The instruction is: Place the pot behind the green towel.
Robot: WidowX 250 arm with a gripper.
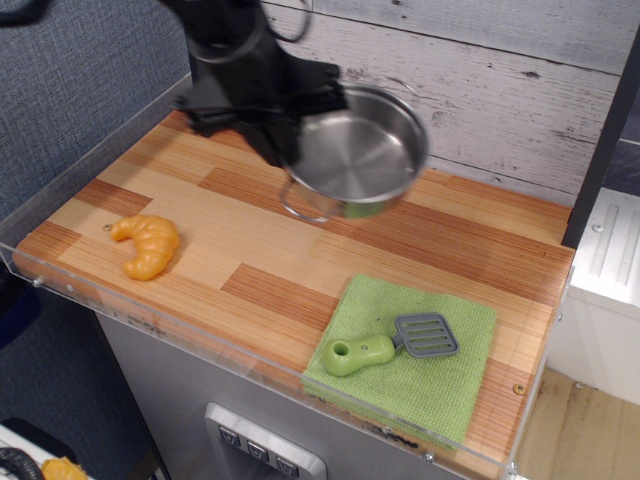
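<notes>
My gripper (285,150) is shut on the left rim of the shiny steel pot (360,155) and holds it tilted in the air above the middle back of the wooden counter. One wire loop handle hangs at the pot's lower left. The light-green towel (420,365) lies flat at the front right, below and to the right of the pot. A grey toy spatula with a green handle (385,345) lies on the towel.
An orange croissant toy (145,245) lies at the front left of the counter (240,250). A whitewashed plank wall (500,90) rises behind. A clear plastic lip (200,335) runs along the counter's front edge. A dark post (600,130) stands at the right.
</notes>
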